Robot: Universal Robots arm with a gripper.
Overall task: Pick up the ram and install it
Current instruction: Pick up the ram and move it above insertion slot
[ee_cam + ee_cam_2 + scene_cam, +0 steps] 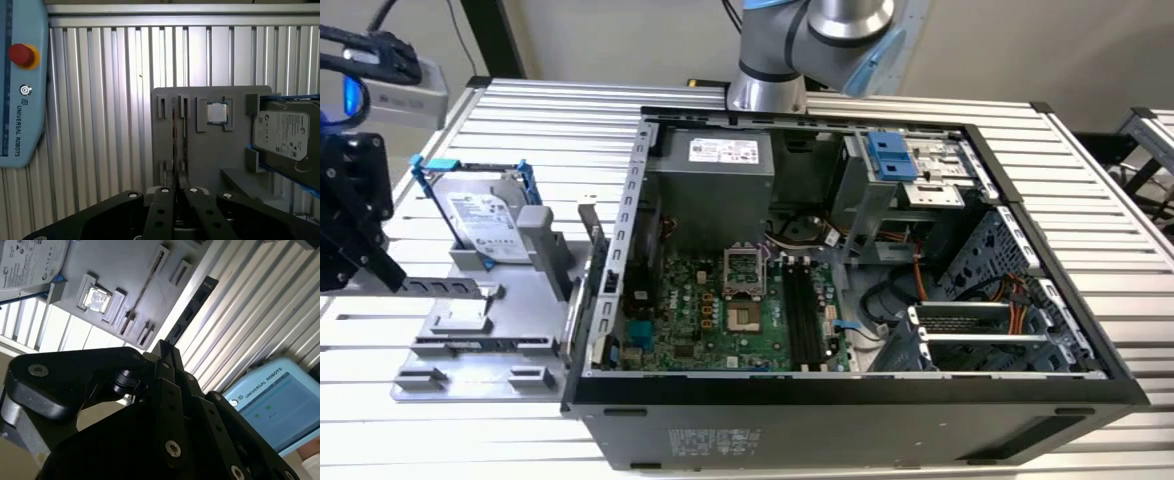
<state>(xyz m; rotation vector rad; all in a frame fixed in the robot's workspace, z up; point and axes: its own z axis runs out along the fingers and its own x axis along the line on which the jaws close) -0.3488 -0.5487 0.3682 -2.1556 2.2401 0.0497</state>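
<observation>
Nothing is installed yet. The thin dark blue-black ram stick (174, 132) stands on edge in the grey plastic holder tray (235, 155) on the ribbed metal table (100, 125). My black pincer (179, 192) hangs in line with it, apart from it; it is clenched on another ram stick. The long black motherboard slots (803, 318) lie bare. The open computer case's side wall (630, 220) rises between tray and slots, and the silver hard drive (282, 135) stands close by.

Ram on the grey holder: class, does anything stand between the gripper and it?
Only the ram stick held in the gripper does. In the first wrist view the gripper points straight at the ram, standing edge-on in the grey holder.
</observation>
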